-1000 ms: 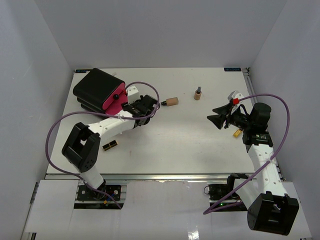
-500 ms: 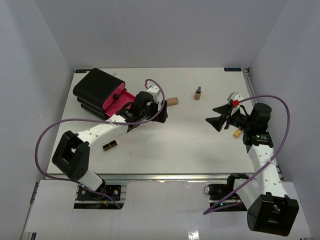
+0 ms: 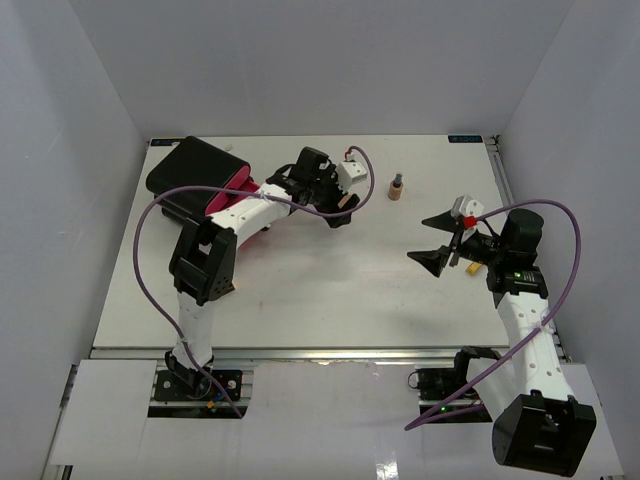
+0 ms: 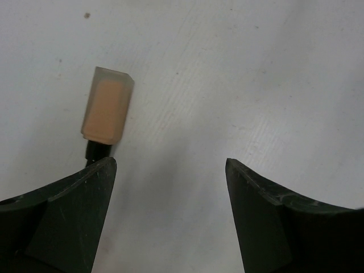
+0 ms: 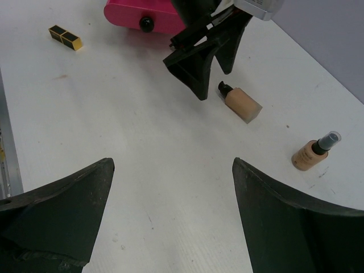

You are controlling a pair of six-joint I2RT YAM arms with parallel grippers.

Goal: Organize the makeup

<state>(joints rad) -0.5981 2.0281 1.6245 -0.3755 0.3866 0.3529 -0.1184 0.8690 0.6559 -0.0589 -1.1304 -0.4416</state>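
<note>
A beige foundation tube (image 4: 107,111) with a black cap lies flat on the white table. My left gripper (image 4: 170,165) is open just short of it, the cap beside its left fingertip, nothing between the jaws. In the top view that gripper (image 3: 342,208) covers most of the tube. A tiny tan bottle (image 3: 396,188) stands upright further right. My right gripper (image 3: 432,240) hangs open and empty over the right half of the table. From its wrist I see the tube (image 5: 242,102), the bottle (image 5: 313,153) and a gold-and-black lipstick (image 5: 65,37).
The large black-and-pink case (image 3: 200,180) sits at the far left, open, its pink side (image 5: 145,17) facing the middle. The left arm's purple cable (image 3: 150,230) loops over the left side. White walls enclose the table (image 3: 330,290).
My left arm has swung from the case rightward to the foundation tube, jaws open. The right gripper has opened wide.
</note>
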